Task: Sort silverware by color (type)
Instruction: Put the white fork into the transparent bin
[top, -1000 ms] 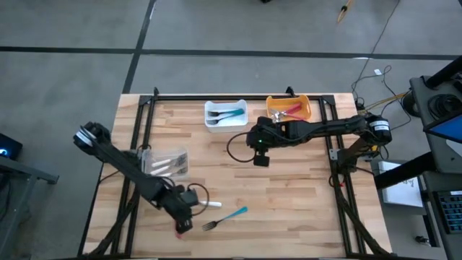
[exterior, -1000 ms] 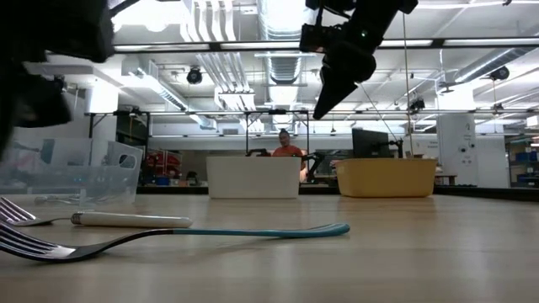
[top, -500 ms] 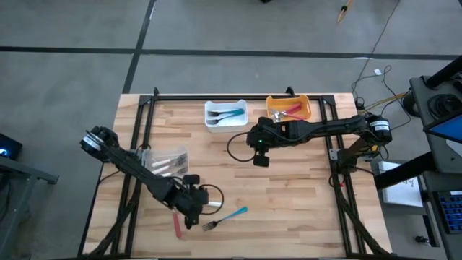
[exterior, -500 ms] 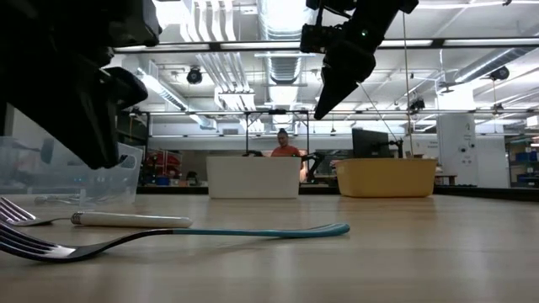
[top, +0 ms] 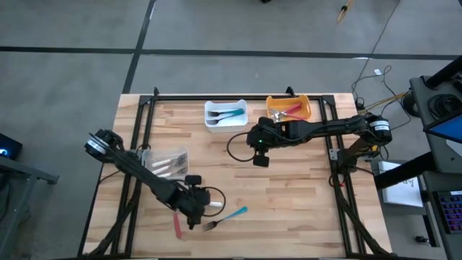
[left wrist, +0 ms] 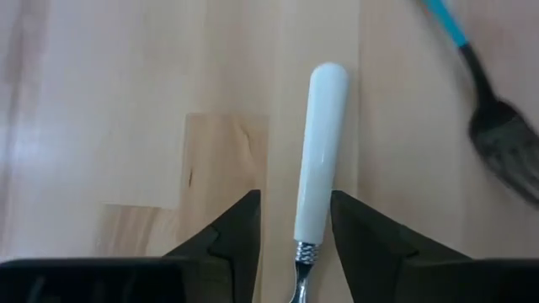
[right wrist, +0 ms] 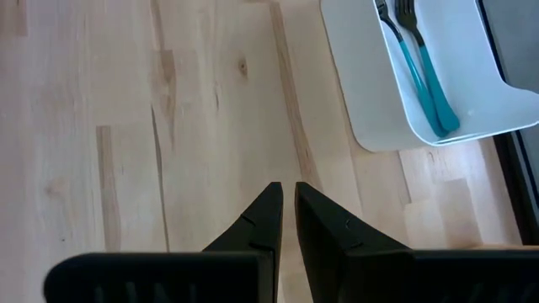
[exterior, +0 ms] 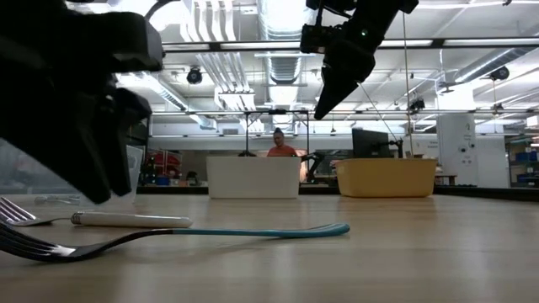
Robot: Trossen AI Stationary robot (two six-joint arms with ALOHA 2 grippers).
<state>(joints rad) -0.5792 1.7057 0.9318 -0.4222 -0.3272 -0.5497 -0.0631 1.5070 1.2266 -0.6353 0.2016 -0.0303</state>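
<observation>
Wooden surface (top: 289, 195), 7 o'clock zone: my left pincer (left wrist: 295, 220) stands spread astride the white-handled utensil (left wrist: 320, 151). Advise descending squarely, closing mid-handle. Right pincer (right wrist: 287, 215) pressed together, idle at centre.

White bin (top: 225, 115) and orange bin (top: 289, 109) sit side by side at the desk's (top: 303, 195) far edge, clear bin (top: 164, 163) left.

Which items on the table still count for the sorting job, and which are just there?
Job items:
- white-handled piece, between the open left tool's fingers
- teal fork
- red-handled piece
- teal forks in the white bin

Just there:
- orange bin
- clear bin
- person in the room behind
</observation>
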